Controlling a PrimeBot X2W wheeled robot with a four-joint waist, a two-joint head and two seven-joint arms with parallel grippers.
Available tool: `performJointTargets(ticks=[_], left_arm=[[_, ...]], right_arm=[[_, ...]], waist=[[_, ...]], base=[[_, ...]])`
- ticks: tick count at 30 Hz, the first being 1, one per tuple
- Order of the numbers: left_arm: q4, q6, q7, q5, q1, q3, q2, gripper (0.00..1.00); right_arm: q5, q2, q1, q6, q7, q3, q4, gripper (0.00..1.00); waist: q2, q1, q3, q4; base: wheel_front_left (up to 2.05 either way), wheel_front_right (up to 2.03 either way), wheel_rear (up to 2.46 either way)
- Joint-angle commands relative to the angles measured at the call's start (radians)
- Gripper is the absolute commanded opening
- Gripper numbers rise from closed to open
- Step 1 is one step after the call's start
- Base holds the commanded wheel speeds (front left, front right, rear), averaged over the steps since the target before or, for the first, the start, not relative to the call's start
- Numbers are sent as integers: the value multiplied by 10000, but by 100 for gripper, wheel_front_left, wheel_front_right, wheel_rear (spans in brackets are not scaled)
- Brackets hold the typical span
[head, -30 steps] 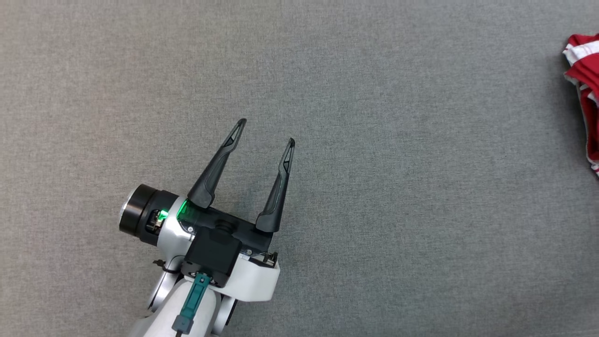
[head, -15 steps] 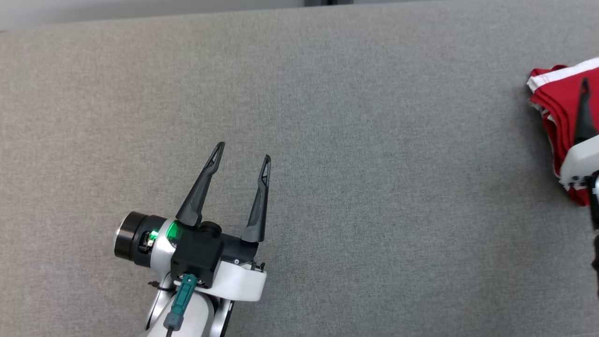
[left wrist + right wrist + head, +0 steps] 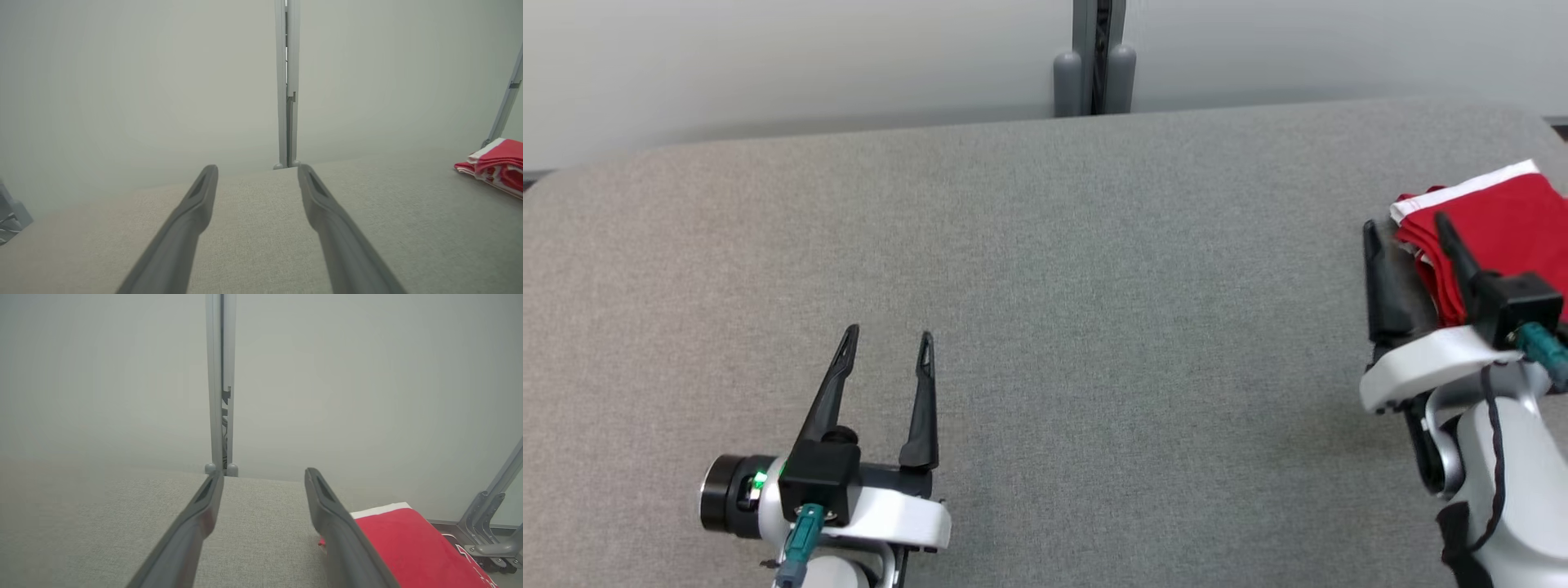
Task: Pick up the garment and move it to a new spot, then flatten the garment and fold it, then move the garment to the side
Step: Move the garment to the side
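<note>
- The left gripper [image 3: 888,333] sits at the lower left of the head view, above the grey padded table [image 3: 1094,245], its 2 dark fingers spread apart with nothing between them
- In the left wrist view those 2 fingers frame only bare grey fabric, and the garment shows far off at the right edge, well apart from this gripper
- A grey upright post [image 3: 1094,57] stands behind the table's far edge, near the middle, against a pale wall [image 3: 768,57]
- The right gripper [image 3: 1405,222] is at the right side of the head view, jaws wide and holding nothing; its left finger lies over the grey surface just beside the cloth and its right finger crosses over the red fabric; whether it touches the cloth I cannot tell
- The garment [image 3: 1503,204], red with a white band along its far edge, lies folded in a stack of layers on the table's far right corner
- In the right wrist view a grey metal frame [image 3: 486,522] stands beyond the table, right of the garment
</note>
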Motion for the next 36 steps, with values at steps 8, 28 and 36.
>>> performJointTargets(ticks=[8,28,36], left_arm=[[329,48,0,-657,664,620,-68,100],[488,-1156,0,-804,2325,1985,-348,100],[598,-1299,0,-783,2705,2099,-382,100]], right_arm=[[731,291,1769,1,-39,718,-1632,100],[1247,713,4868,1,-39,1376,-4015,100],[1354,735,5341,1,-39,1362,-4086,100]], waist=[[0,0,-1031,-122],[0,0,-2178,-243],[0,0,-2406,-240]], base=[[0,0,0],[0,0,0],[0,0,0]])
